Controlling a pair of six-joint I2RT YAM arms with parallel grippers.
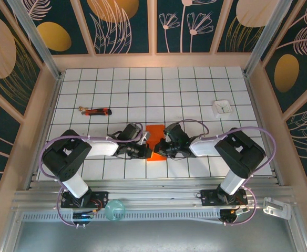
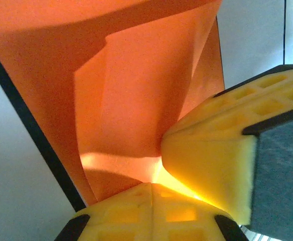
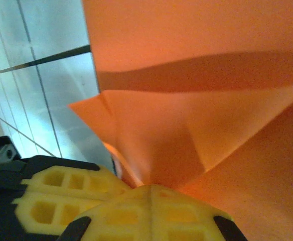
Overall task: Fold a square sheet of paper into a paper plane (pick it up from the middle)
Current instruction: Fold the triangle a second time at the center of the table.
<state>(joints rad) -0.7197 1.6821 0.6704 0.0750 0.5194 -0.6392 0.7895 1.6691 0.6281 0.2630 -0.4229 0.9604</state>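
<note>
Both jaws pinched shut on the orange paper (image 2: 136, 100): looks light, floppy, tear-prone, so I'd hold at creases.

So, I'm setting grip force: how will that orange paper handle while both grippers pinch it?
Probably floppy: the paper buckles into soft folds where the left gripper pinches it. Likely thin and very light, as light glows through it there. It could tear or crumple if the right gripper tugs sideways.
</note>
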